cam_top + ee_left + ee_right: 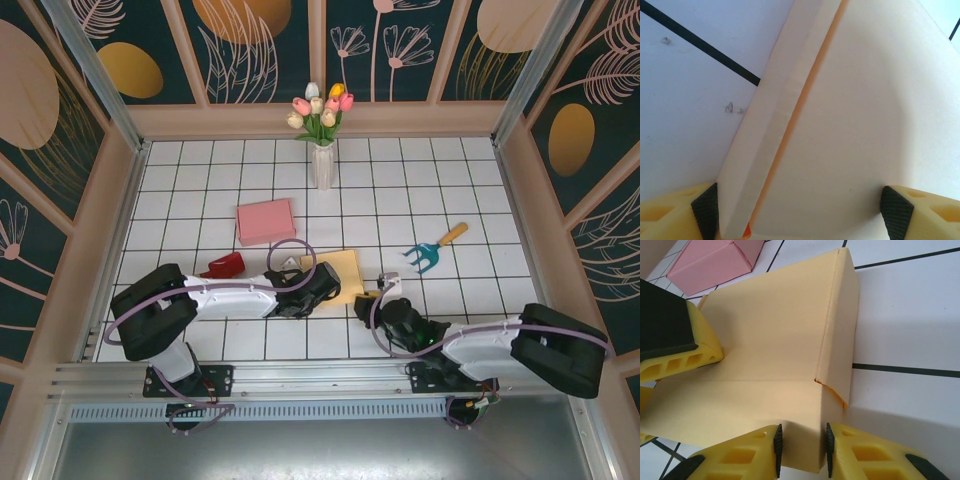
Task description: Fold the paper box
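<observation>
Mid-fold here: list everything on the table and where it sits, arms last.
paper box: one, pale yellow, near centre, between the grippers
pink box: one, pink, behind the paper box, leftward
red object: one, red, left of the paper box
garden fork: one, blue head, yellow handle, right of centre
vase: one, white, far centre, holding pink, white and yellow tulips
table: one, white tiles, dark lines
left gripper: one, yellow fingers, open over the paper box
right gripper: one, yellow fingers, shut on a paper box flap
</observation>
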`<move>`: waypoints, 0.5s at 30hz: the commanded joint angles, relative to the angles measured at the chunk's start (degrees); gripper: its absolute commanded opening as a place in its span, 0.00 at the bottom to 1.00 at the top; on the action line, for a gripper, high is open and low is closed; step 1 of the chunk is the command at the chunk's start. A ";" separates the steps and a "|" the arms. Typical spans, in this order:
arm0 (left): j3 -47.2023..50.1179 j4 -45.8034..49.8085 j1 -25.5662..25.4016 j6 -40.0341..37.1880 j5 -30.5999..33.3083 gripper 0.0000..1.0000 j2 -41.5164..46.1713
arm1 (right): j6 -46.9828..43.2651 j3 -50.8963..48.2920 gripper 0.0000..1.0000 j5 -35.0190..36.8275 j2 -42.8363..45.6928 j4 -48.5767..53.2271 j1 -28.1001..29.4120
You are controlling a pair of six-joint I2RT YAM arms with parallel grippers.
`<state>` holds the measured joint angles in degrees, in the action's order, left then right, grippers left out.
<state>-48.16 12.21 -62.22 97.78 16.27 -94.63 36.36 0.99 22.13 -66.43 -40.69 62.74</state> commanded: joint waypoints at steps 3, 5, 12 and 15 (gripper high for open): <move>3.80 10.73 0.60 -0.82 -1.58 0.83 -5.48 | -0.25 -3.38 0.29 -0.39 -6.04 -2.61 0.88; 3.81 10.73 0.63 -1.00 -1.60 0.83 -5.72 | -0.10 -2.96 0.29 -0.17 -7.65 -3.29 1.02; 3.05 12.93 0.62 -4.03 -1.06 0.85 -7.27 | 0.64 -2.82 0.28 2.48 -10.88 -5.29 1.34; 2.06 15.60 0.63 -5.47 0.43 0.85 -8.28 | 0.82 -3.03 0.29 3.27 -10.28 -5.06 1.33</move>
<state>-49.32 12.88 -62.22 95.61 18.17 -96.31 36.42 0.99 25.41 -75.81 -49.52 63.55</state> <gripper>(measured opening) 0.853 0.290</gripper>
